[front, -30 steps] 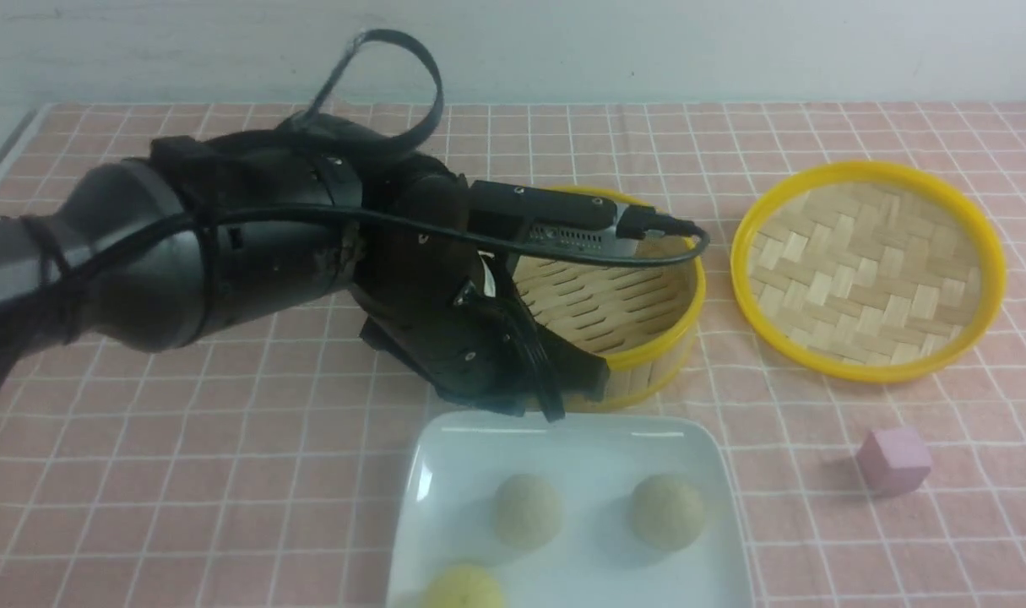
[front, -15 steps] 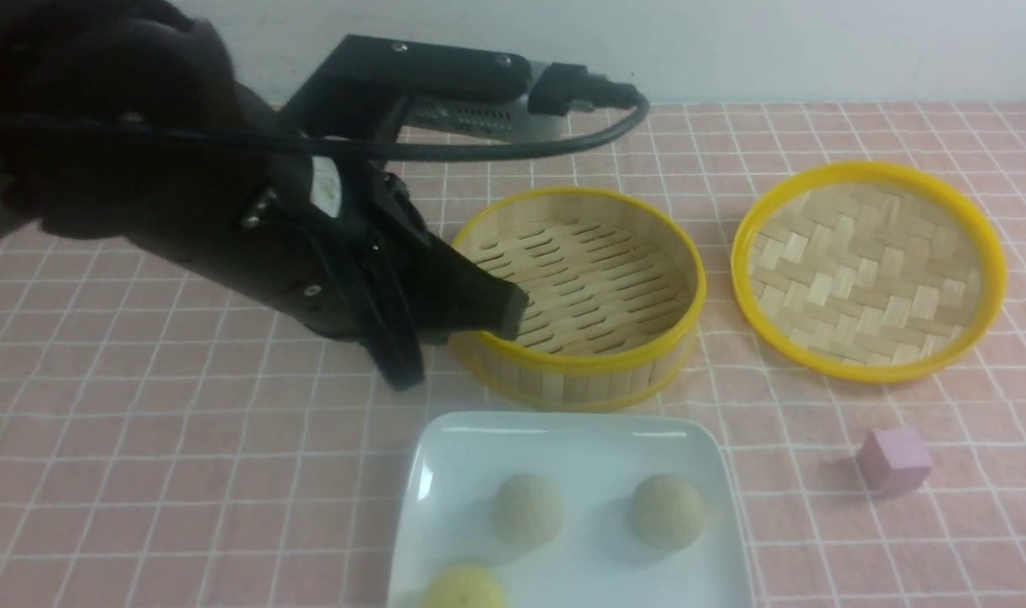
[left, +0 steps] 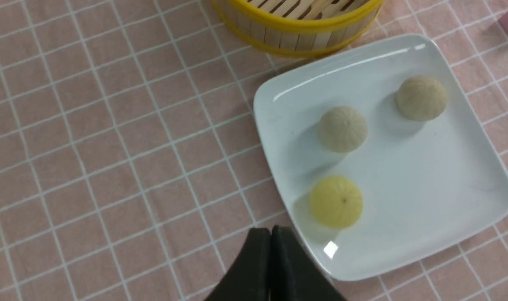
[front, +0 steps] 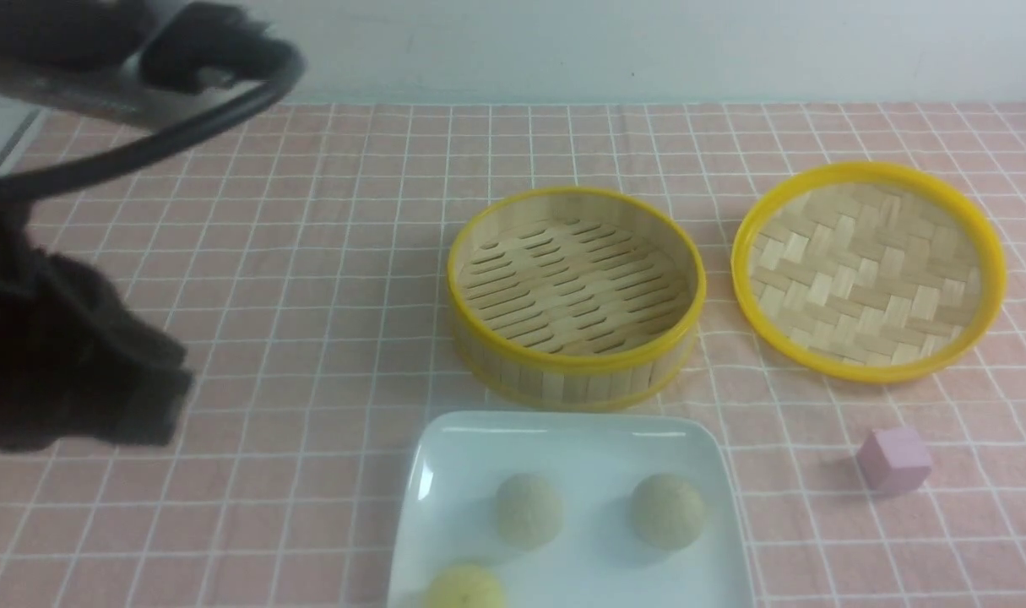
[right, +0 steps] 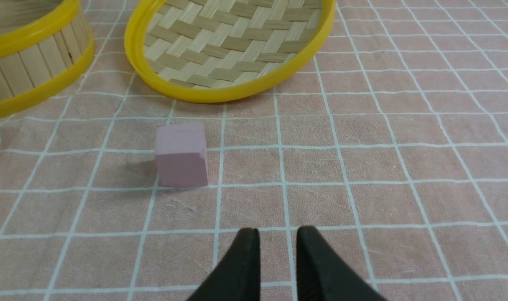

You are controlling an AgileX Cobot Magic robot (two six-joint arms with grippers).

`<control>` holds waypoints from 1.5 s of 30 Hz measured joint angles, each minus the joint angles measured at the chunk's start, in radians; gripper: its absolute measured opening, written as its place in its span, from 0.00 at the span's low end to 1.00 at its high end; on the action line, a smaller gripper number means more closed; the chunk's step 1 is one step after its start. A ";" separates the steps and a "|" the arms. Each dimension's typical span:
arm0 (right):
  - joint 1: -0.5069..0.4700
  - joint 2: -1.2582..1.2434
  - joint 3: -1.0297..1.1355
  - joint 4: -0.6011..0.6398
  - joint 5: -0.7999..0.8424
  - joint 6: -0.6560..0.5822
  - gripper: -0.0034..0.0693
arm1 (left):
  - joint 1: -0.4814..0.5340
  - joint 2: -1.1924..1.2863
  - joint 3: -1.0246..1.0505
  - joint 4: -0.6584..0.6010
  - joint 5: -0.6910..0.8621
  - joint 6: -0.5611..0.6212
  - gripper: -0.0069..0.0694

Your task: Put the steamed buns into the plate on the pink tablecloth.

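Two beige steamed buns lie side by side in the white square plate on the pink tablecloth. A yellow bun lies in the plate's near left corner. In the left wrist view the buns and the yellow bun show in the plate. My left gripper is blurred at the far left, away from the plate; in its own view it is shut and empty. My right gripper is empty, jaws slightly apart, low over the cloth.
A yellow-rimmed bamboo steamer basket stands empty behind the plate. Its woven lid lies to the right. A small pink-purple cube sits right of the plate, and shows ahead of my right gripper.
My left arm has swung away from above the steamer and plate to the far left. The buns and plate have not moved.
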 joint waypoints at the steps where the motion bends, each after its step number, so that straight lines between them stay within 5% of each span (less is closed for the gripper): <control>1: 0.000 0.000 0.000 0.000 0.000 0.000 0.22 | 0.000 -0.055 0.049 0.003 -0.020 -0.012 0.11; 12: 0.000 0.000 0.000 -0.006 0.000 0.000 0.24 | 0.000 -0.341 0.439 0.097 -0.580 -0.356 0.12; 28: 0.000 0.000 0.001 -0.006 -0.001 0.000 0.27 | 0.000 -0.351 0.557 0.169 -0.571 -0.409 0.14; 35: 0.000 0.000 0.001 -0.006 -0.001 0.000 0.28 | 0.113 -0.497 0.781 0.011 -0.744 -0.240 0.16; 40: 0.000 0.000 0.001 -0.006 -0.002 0.000 0.29 | 0.330 -0.679 0.984 -0.107 -0.849 -0.010 0.16; 45: 0.000 0.000 0.001 -0.006 -0.002 0.000 0.31 | 0.563 -0.849 1.122 -0.108 -0.859 0.060 0.16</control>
